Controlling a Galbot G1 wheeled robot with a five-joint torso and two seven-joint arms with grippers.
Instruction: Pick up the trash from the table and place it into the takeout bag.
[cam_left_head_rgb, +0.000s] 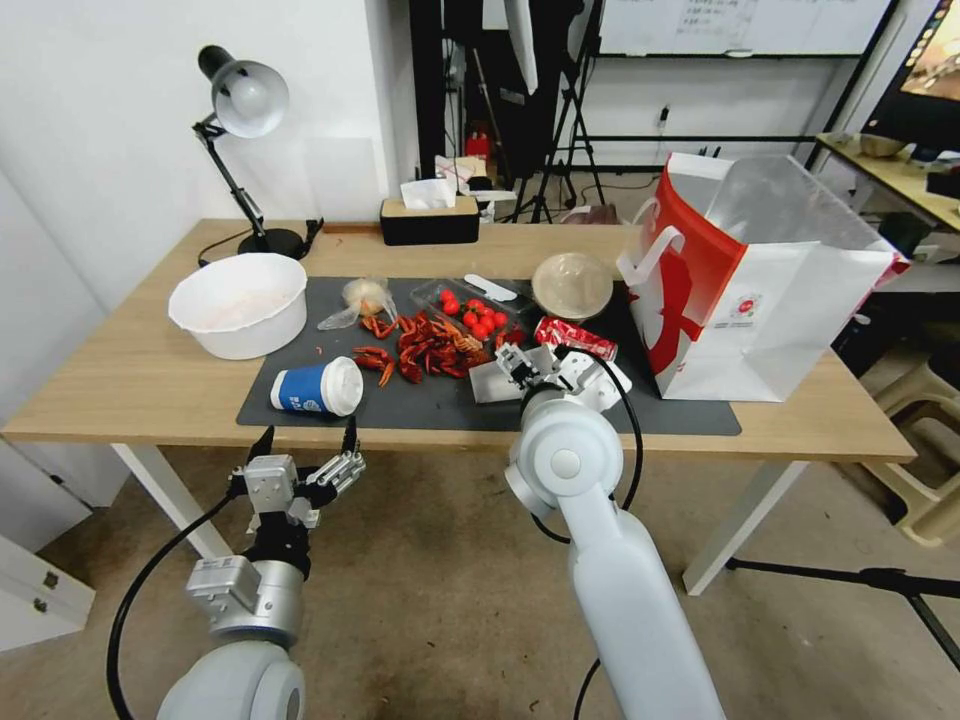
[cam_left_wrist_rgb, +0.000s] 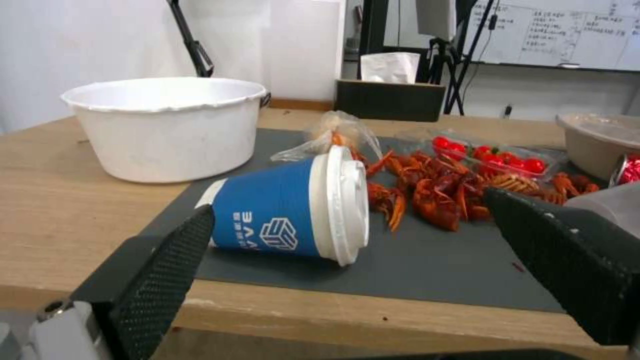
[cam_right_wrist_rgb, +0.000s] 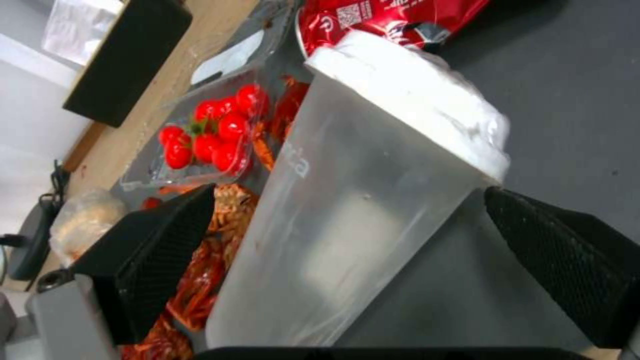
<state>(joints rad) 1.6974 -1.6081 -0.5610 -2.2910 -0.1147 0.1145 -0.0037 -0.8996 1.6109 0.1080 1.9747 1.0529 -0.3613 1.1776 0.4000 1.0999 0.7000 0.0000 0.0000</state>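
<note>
Over the dark mat's near edge, my right hand (cam_right_wrist_rgb: 347, 220) is spread wide around the fallen clear plastic cup (cam_right_wrist_rgb: 360, 200), not yet gripping. My left hand (cam_left_head_rgb: 305, 440), also wide, hovers at six o'clock of the blue-and-white paper cup (cam_left_head_rgb: 318, 388). Nothing appears bagged: crushed red soda can (cam_left_head_rgb: 574, 337) and beige lidded bowl (cam_left_head_rgb: 572, 284) wait beside the takeout bag (cam_left_head_rgb: 770, 300).

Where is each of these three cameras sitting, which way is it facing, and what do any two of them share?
Head view: from the robot's head, down onto the table; both arms show.
Left wrist view: from the table's near edge, across at the blue-and-white paper cup; left gripper open.
Right wrist view: close above the clear plastic cup, between the open right gripper fingers.
Shared: head and left wrist views show the white bowl.
</note>
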